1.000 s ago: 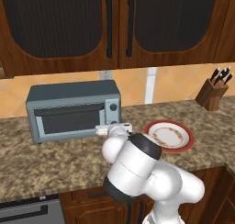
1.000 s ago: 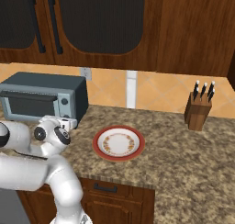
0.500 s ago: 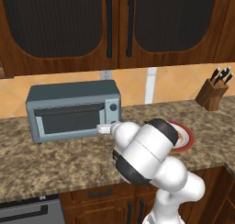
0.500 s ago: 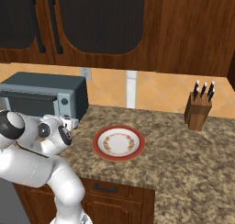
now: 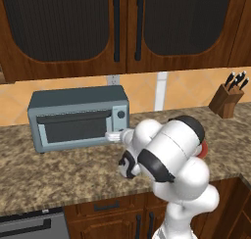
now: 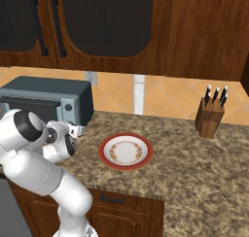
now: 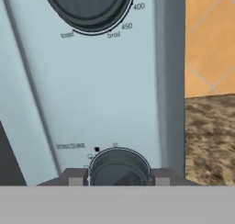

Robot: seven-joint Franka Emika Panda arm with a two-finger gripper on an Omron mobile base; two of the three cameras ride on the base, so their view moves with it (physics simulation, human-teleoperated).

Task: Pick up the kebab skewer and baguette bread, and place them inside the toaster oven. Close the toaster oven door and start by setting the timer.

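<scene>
1. Left base view: the oven sits on the bench against the back wall, door shut. My claw is stuck right up at the lower right corner of the oven's front, by the control panel, just under the knob I can make out there. There's a knife block way off at the far right, and the red edge of a plate peeks out from behind my arm.

2. Right base view: same oven at the left, my claw reaching in at its panel end. The plate lies on the bench just to the right of my arm, and the knife block stands well apart from it near the wall.

3. Hand view: I'm nose to nose with the control panel. The lower knob sits right between my two fingertips, one on each side, pinched in narrow around it. The upper knob with its toast/broil markings is at the top of the shot. Bench and orange tile show at the right.
</scene>
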